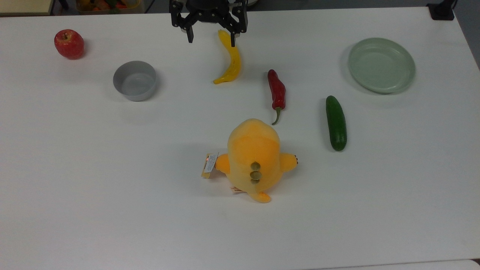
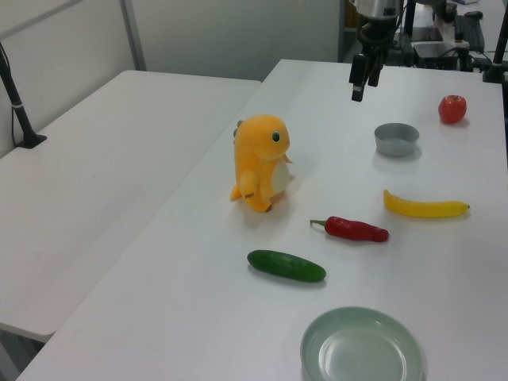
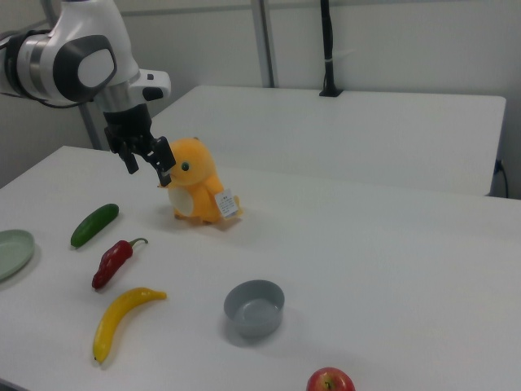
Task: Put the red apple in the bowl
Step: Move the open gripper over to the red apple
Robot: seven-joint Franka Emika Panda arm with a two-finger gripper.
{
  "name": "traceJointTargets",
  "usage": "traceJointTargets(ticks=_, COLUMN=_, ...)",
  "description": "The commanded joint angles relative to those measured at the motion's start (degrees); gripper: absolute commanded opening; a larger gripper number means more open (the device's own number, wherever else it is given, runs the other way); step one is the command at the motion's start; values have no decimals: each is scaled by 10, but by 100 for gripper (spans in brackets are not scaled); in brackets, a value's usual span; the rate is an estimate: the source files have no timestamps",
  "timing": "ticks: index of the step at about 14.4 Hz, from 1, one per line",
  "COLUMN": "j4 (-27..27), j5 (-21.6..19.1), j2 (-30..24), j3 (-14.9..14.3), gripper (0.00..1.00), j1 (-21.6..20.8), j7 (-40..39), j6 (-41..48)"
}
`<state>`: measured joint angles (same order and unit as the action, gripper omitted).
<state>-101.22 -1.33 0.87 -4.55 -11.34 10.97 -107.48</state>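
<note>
The gripper (image 1: 210, 38) hangs spread and empty above the banana (image 1: 229, 60). Risk: the round red apple (image 1: 69, 44) rolls away from an off-centre grasp, missing the bowl (image 1: 134, 80).

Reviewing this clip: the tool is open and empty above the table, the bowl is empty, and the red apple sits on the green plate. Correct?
Not quite. The red apple sits on the bare table, beyond the empty bowl, far from the green plate, as the top view shows. The tool is open and empty.
</note>
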Motion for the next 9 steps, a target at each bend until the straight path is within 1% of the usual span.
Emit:
traceJointTargets(ticks=1, j4=-48, j5=1, j2=-28, j3=-6, gripper=100, j1=-6, j7=-31, j6=-19)
traceJointTargets(ticks=2, j4=-50, j5=1, j2=-31, j3=-5, gripper=100, j1=-5, j7=-46, j6=-19)
traceJointTargets(ticks=7, j4=-54, j5=1, j2=-33, j3=-5, gripper=100, j1=-3, j7=-60, j6=-18)
traceJointTargets(ticks=9, j4=-62, j5=11, j2=-36, j3=-5, gripper=100, j1=15, j7=-90, j6=-14)
